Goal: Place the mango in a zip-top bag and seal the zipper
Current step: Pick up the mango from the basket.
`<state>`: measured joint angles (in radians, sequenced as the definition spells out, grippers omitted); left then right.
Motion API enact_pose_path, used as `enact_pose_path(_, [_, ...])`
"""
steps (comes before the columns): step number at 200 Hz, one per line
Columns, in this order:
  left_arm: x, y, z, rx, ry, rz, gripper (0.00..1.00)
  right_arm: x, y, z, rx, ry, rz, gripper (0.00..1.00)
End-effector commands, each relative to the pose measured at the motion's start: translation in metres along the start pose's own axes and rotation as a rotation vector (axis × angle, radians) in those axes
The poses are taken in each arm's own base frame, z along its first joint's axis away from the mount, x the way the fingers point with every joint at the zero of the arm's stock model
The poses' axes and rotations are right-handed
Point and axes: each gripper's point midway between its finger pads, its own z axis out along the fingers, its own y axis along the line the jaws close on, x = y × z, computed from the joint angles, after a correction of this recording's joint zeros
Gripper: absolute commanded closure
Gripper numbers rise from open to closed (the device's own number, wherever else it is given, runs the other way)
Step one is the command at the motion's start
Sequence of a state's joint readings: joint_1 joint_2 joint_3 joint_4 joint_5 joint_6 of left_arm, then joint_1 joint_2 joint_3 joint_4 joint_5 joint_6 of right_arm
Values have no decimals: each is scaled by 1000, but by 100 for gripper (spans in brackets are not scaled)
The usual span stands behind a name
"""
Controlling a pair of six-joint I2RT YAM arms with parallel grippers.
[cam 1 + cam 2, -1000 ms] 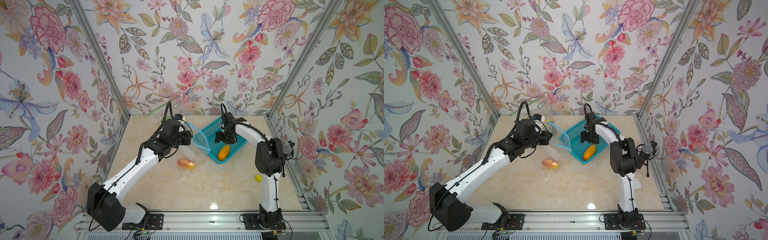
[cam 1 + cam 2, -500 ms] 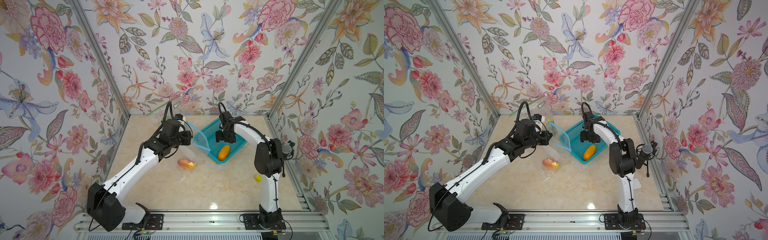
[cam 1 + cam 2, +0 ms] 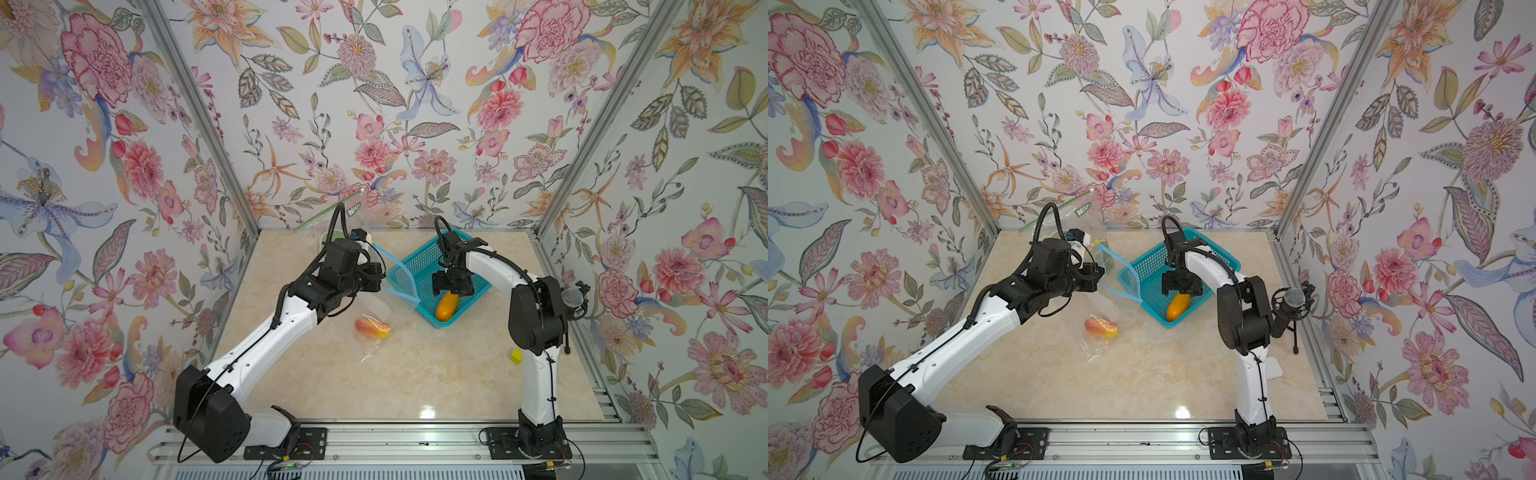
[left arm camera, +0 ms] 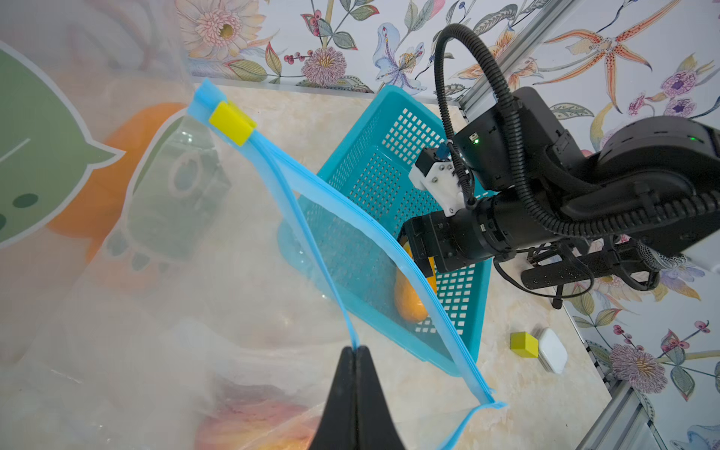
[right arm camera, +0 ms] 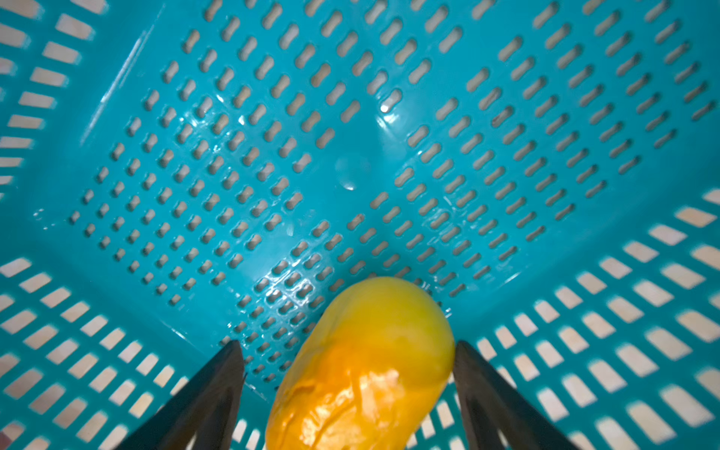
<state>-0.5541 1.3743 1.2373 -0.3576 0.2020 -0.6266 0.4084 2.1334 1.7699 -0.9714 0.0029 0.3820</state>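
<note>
Your mango (image 5: 362, 370) lies in the teal basket (image 5: 350, 156) near the tabletop's (image 3: 415, 374) far right corner. The right gripper (image 5: 346, 346) straddles its end, spread wide and gripping nothing. The left gripper (image 4: 355, 350) is clenched on the zip-top bag's (image 4: 156, 272) blue zipper edge.

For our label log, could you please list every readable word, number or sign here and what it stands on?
"NIU": white letters on a green patch of the clear bag leaning at the back wall, seen in both top views; any further letters are unclear.
Nothing else can be read.
</note>
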Motion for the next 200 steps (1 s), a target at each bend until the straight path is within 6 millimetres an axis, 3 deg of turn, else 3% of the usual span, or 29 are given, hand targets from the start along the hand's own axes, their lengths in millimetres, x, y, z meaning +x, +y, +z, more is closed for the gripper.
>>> enact_pose_path(1, [-11, 5, -6, -22, -27, 11, 100, 8, 20, 0, -79, 20, -6, 19])
enact_pose_path(37, [-13, 4, -7, -19, -33, 9, 100, 4, 39, 0, -153, 1, -22, 23])
enact_pose_path(103, [-14, 2, -6, -13, -31, 5, 100, 26, 26, 24, -47, 48, -64, 21])
enact_pose_path(128, [-12, 4, -5, -17, -23, 0, 100, 28, 20, 24, -14, 45, -80, 34])
enact_pose_path(143, [-10, 4, -4, -16, -20, -5, 100, 20, 21, 11, -2, -2, -98, 51])
enact_pose_path(154, [-9, 3, -3, -9, -18, -9, 100, 10, 23, -3, 6, -52, -114, 57])
enact_pose_path(173, [-9, 1, -3, 4, -18, -13, 100, -5, 28, -33, 12, -149, -136, 59])
enact_pose_path(200, [-11, -1, -4, 13, -23, -13, 100, -27, 40, -96, -30, -341, -151, 63])
